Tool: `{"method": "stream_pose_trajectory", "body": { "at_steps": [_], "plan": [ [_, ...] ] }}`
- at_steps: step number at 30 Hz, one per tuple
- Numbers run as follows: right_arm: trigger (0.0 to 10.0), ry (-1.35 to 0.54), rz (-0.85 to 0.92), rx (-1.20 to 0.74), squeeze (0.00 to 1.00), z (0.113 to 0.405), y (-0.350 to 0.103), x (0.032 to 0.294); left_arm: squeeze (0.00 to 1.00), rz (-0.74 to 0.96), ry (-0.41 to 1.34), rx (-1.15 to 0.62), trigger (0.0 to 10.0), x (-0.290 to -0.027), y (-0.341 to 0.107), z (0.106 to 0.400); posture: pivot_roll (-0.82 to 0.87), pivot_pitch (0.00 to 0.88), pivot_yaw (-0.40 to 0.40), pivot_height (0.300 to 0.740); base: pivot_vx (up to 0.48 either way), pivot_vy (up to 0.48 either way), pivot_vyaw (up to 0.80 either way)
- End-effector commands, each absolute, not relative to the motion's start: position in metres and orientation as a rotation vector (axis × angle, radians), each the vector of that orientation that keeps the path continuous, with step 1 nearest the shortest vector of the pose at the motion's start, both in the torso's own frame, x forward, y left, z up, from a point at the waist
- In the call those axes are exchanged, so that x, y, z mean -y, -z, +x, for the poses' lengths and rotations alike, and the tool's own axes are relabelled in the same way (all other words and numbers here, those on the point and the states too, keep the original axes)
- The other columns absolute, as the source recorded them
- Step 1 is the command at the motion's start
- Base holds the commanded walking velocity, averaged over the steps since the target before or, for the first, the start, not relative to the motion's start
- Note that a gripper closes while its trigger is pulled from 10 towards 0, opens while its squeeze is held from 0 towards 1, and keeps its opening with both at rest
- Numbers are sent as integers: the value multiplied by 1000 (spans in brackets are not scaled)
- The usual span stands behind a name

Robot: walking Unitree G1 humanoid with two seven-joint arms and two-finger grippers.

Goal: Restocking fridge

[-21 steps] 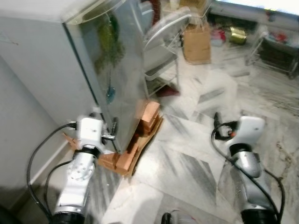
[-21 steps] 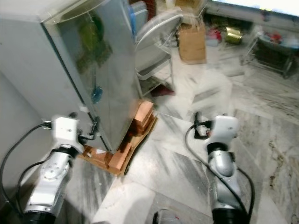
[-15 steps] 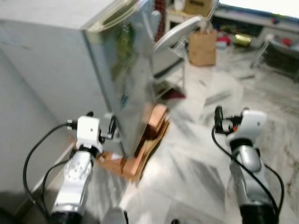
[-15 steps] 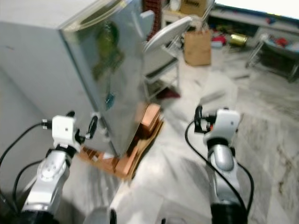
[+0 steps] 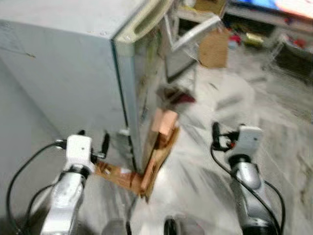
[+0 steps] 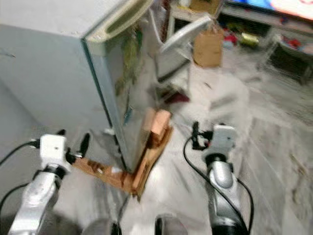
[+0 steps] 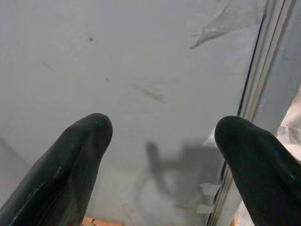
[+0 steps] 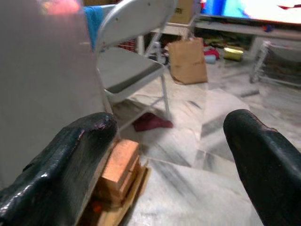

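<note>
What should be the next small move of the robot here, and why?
Probably step around to the right to face the fridge door. Both grippers, left and right, have open, empty jaws, and the left one points at the fridge's plain side wall, with no handle to pull there.

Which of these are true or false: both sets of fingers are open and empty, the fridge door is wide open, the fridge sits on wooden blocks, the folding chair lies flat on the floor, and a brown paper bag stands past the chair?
1. Both the left gripper and the right gripper have their fingers spread with nothing between them. True.
2. The fridge door is wide open. False: it is shut.
3. The fridge sits on wooden blocks. True.
4. The folding chair lies flat on the floor. False: it stands upright beside the fridge.
5. A brown paper bag stands past the chair. True.
</note>
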State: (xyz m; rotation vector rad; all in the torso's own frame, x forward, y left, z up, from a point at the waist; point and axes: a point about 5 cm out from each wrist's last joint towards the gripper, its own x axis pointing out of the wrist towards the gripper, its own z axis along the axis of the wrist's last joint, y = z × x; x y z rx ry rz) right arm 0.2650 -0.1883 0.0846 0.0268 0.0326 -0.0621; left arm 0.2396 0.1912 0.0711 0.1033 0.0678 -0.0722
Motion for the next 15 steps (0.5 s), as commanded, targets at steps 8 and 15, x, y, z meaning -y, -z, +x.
{"method": "stream_pose_trajectory", "body": {
  "at_steps": [8, 15],
  "plan": [
    [10000, 75, 10, -23, 0, 266, -90, 196, 0, 25, 133, -54, 10000, -180, -76, 241, 52, 92, -27, 740, 0, 0, -800],
    [10000, 72, 0, -28, 0, 265, -89, 198, 0, 25, 117, -54, 10000, -182, -74, 243, 52, 95, -31, 740, 0, 0, -800]
  ]
}}
